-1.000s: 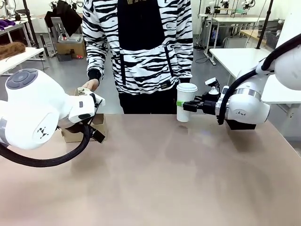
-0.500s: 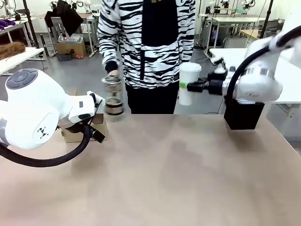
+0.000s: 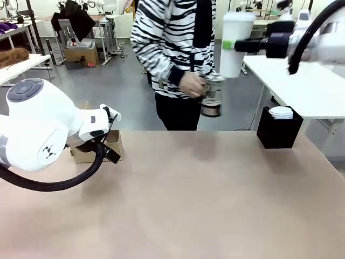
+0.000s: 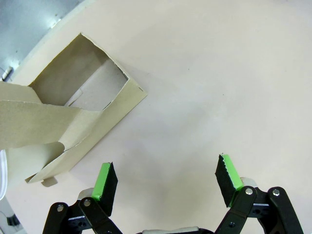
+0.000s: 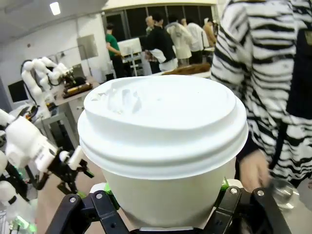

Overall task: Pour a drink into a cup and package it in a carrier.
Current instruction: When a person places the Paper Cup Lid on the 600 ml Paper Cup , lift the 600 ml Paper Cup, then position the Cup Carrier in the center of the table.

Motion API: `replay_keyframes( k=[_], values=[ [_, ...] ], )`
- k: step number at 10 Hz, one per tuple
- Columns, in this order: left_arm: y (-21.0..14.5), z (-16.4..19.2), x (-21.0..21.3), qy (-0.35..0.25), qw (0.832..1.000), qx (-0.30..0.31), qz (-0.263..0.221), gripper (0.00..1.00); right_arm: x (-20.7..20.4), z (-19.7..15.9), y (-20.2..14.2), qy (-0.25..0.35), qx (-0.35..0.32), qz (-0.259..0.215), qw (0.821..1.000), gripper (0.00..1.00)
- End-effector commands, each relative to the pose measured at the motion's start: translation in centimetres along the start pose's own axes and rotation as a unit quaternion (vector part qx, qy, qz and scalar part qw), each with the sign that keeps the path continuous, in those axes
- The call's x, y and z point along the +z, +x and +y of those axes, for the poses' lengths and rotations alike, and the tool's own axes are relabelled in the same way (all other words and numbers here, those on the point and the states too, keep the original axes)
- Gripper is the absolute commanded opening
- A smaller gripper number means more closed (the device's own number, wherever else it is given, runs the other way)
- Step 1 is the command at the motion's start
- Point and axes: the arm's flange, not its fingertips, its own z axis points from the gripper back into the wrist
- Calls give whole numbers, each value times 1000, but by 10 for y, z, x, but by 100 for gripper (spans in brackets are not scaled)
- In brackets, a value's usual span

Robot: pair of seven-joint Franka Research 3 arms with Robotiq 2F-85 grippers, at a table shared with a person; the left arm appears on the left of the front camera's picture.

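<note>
Cup lifted higher, lidded, clamped inside right hand

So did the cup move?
Yes. The cup, shut in the right gripper, went up and right: from beside the table's far edge to far higher than the black box.

No word, number or brand name could be read in any view. The left arm carried a small dark emblem on its white housing, a symbol rather than letters. The lid of the cup bore raised moulding too faint to make out.
</note>
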Motion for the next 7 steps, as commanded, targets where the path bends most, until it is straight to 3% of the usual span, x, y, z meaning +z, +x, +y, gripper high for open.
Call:
replay_keyframes(
  k=[1, 3, 4, 7],
  values=[
    [0, 1, 0, -1, 1000, 1, 0, 100, 14, 16, 12, 13, -14, 14, 1000, 80],
    [0, 1, 0, -1, 1000, 1, 0, 100, 23, 23, 16, 31, -6, 4, 999, 80],
    [0, 1, 0, -1, 1000, 1, 0, 100, 14, 18, 20, 3, 4, 4, 1000, 80],
    [0, 1, 0, -1, 1000, 1, 0, 100, 14, 18, 20, 3, 4, 4, 1000, 80]
  ],
)
